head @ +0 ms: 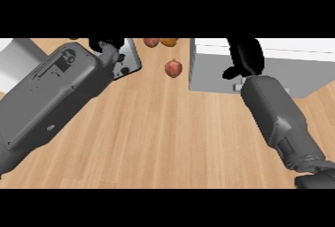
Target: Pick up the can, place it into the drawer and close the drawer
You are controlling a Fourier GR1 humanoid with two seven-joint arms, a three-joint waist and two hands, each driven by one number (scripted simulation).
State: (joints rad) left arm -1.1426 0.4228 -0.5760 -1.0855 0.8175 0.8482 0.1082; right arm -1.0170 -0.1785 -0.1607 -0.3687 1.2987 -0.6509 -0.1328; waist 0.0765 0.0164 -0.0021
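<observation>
No can shows anywhere in the head view. The drawer unit [294, 66], a white and grey box, stands at the back right of the wooden counter. My right hand [246, 55] lies against its near-left part, fingers stretched straight toward the back and thumb sticking out to the left, holding nothing. The hand hides the drawer's inside, if any of it is exposed. My left hand [108, 44] is at the back left, mostly hidden behind its own raised forearm [52, 93], beside a grey panel.
A grey metal panel [129, 60] with dark marks lies at the back left under the left hand. A reddish-brown vegetable [173, 68] sits mid-back, with a brown one [152, 42] and an orange one [169, 42] behind it. A white surface [16, 60] borders the left edge.
</observation>
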